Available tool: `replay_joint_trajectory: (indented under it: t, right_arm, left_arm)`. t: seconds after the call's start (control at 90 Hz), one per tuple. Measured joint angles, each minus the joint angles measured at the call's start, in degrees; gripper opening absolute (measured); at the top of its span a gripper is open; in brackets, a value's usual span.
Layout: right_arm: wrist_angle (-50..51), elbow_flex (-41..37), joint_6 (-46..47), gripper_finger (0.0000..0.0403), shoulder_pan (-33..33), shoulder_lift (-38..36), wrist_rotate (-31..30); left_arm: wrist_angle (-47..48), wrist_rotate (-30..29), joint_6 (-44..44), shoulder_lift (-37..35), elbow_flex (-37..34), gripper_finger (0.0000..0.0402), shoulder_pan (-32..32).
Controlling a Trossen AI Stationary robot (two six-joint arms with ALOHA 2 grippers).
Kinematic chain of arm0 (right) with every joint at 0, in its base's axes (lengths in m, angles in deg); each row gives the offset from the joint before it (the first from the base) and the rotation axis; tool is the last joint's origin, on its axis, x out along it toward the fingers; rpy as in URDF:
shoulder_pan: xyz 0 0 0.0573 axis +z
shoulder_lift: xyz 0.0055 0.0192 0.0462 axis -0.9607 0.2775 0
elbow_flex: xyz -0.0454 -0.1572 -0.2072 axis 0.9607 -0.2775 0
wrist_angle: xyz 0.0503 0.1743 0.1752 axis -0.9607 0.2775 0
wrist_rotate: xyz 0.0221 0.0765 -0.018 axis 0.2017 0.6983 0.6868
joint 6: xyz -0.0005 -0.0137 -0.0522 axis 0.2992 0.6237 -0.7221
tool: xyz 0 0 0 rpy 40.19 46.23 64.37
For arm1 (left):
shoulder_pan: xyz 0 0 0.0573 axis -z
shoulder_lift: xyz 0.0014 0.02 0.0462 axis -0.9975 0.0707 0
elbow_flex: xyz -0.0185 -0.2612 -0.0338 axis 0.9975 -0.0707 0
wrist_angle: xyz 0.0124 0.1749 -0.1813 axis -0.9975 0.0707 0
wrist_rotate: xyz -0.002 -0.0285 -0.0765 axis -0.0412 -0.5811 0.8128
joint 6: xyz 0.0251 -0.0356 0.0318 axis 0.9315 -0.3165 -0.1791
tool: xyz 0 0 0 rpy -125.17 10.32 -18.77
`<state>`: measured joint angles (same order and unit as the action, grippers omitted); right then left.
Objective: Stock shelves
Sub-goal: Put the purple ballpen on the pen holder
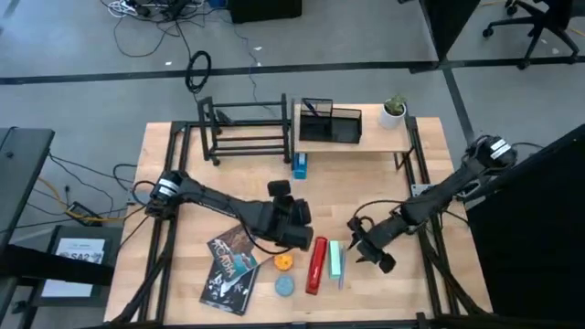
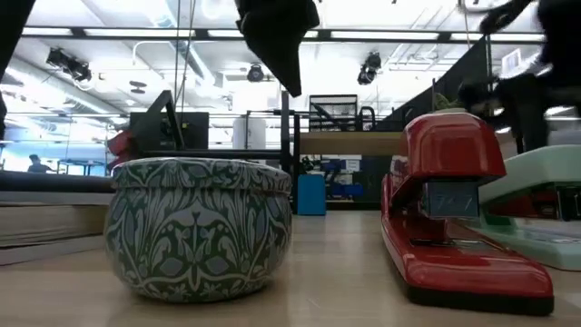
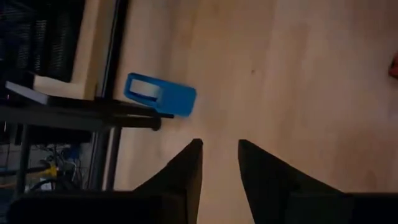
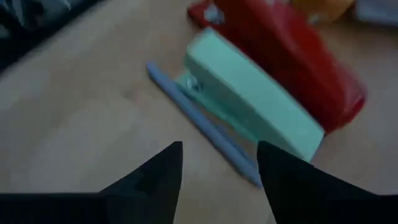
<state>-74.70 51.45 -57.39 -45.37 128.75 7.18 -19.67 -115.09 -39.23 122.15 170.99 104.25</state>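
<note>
No writing readable — left claw (image 3: 219, 163) and right claw (image 4: 219, 165) both spread, empty

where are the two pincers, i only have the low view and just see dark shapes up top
observer: the right pincer is open and hovers just short of the mint stapler, which has a grey pen lying beside it.
operator: and the left one
observer: the left pincer is open and holds nothing. It points toward a blue item lying by a leg of the wooden shelf.
operator: anything on that shelf
observer: it carries a black mesh organizer and a small potted plant.
</note>
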Motion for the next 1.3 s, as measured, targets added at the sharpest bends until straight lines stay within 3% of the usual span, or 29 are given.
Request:
replay_joint_trajectory:
  t: [0.133, 0.344, 0.489, 0.656, 0.822, 1.0, 1.3]
  right_arm:
    - [-3.83, 0.00, -6.87, 0.0174, -3.22, 6.07, 3.01]
    - [-9.54, 0.35, -8.85, 0.0146, -5.31, 14.44, 10.04]
    - [-9.92, 0.63, -3.43, 0.0091, -5.28, 16.70, 11.87]
    - [-8.74, 0.61, 6.00, 0.0016, -3.85, 15.74, 10.00]
    - [-5.12, 0.04, 18.04, 0.0015, -1.34, 12.12, 8.13]
    - [2.56, -0.40, 26.52, 0.0005, 1.30, 1.83, 9.67]
    - [26.21, 6.91, 32.30, 0.0004, 2.18, -14.99, 5.18]
  left_arm:
    - [-1.49, -0.06, 0.20, 0.00, -0.64, 0.0085, 0.23]
    - [-1.56, -0.05, 0.25, 0.00, -0.77, 0.0085, 0.23]
    - [-2.47, -0.05, 0.28, 0.00, -0.77, 0.0085, 0.25]
    - [-3.18, -0.04, 0.47, 0.00, -0.77, 0.0085, 0.25]
    - [-5.05, -0.07, 2.05, 0.00, -0.75, 0.0085, 0.25]
    - [-6.85, -0.06, 3.34, 0.00, -0.75, 0.0085, 0.25]
    - [-16.55, 0.20, 9.71, 0.00, -0.75, 0.0085, 0.23]
